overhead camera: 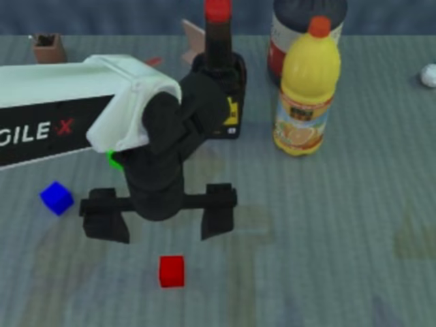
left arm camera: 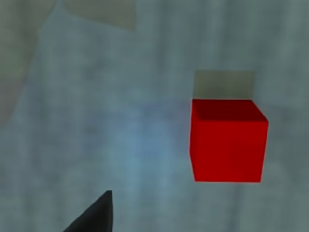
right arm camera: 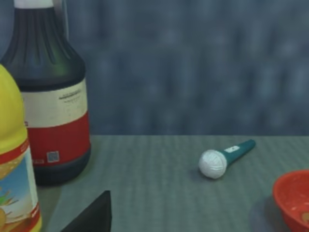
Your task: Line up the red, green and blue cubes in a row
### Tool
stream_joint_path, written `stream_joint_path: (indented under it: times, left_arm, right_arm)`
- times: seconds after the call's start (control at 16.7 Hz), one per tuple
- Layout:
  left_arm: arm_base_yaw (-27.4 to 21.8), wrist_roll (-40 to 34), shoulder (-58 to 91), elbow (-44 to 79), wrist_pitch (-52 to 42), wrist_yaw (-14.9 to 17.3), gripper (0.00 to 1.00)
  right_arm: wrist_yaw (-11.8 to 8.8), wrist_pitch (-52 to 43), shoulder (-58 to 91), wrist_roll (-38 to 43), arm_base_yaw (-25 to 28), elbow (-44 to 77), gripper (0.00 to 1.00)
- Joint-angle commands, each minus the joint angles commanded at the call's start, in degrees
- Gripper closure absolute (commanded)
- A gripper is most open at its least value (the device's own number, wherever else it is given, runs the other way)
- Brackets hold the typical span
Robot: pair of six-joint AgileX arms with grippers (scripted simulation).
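The red cube (overhead camera: 172,270) lies on the table just in front of my left gripper (overhead camera: 161,216), which hangs above the table, open and holding nothing. In the left wrist view the red cube (left arm camera: 228,140) sits apart from the one fingertip (left arm camera: 99,215) that shows. The blue cube (overhead camera: 56,198) rests left of the gripper. Only a sliver of the green cube (overhead camera: 114,160) peeks out from under the left arm. My right arm is outside the top view; one fingertip (right arm camera: 96,215) of its gripper shows above the table, with nothing held.
Behind the left arm stand a dark bottle with a red cap (overhead camera: 218,61), a yellow juice bottle (overhead camera: 306,95) and a dark labelled bottle (overhead camera: 300,27). A small brown box (overhead camera: 49,48) is at the back left, a white-headed microphone (right arm camera: 222,159) and a red bowl (right arm camera: 294,198) at the right.
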Motion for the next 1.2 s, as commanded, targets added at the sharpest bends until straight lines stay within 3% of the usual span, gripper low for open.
stream_joint_path:
  times: [0.36, 0.54, 1.2]
  left_arm:
    - [0.05, 0.73, 0.76, 0.66, -0.17, 0.03, 0.0]
    - [2.67, 6.01, 4.73, 6.07, -1.79, 0.21, 0.0]
    - [21.54, 49.81, 29.22, 38.68, -12.26, 1.49, 0.0]
  right_arm:
    - [0.0, 0.0, 0.0, 0.0, 0.0, 0.0, 0.0]
    - [0.0, 0.0, 0.0, 0.0, 0.0, 0.0, 0.0]
    - [0.0, 0.0, 0.0, 0.0, 0.0, 0.0, 0.0]
